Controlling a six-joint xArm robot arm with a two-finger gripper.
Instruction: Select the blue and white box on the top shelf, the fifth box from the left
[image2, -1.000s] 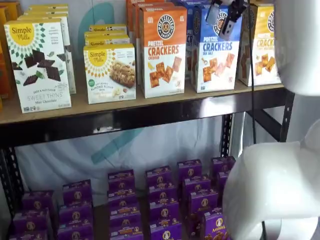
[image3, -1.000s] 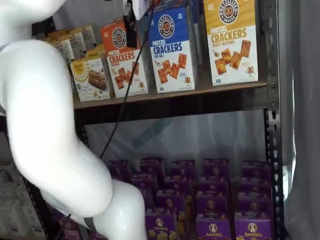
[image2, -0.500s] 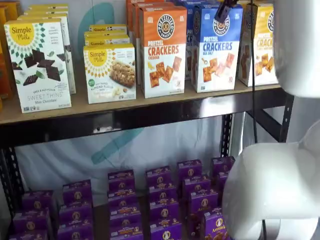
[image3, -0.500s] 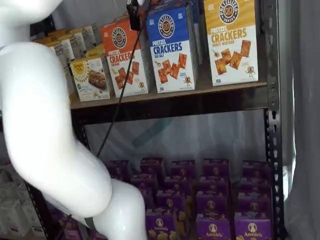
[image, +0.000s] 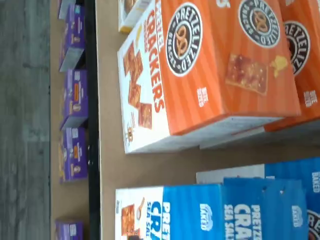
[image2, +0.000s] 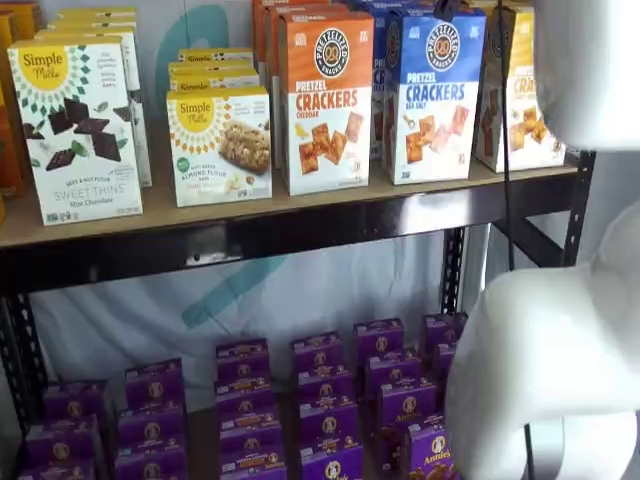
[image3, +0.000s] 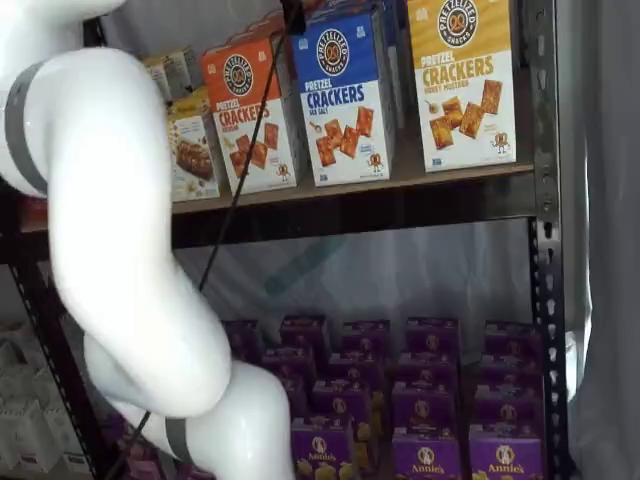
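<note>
1. Hanging at the top edge of a shelf view, the gripper (image3: 293, 12) shows only as a dark tip with a cable (image3: 240, 180) trailing below it. I cannot tell whether its fingers are spread or pressed together, or whether it touches any box.
2. The blue box (image2: 435, 95) stands upright on the top surface (image2: 300, 205), long axis vertical and printed face forward, between the orange box (image2: 325, 100) and the yellow box (image2: 525, 90).
3. In the wrist view, bare surface separates it from the orange box.

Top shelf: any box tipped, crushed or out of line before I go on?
Nothing stands out. On the top shelf, the blue and white box stands upright at the front edge, level with the orange box beside it. The yellow box is upright too. No dents or spills show. The gripper is not clearly visible.
</note>
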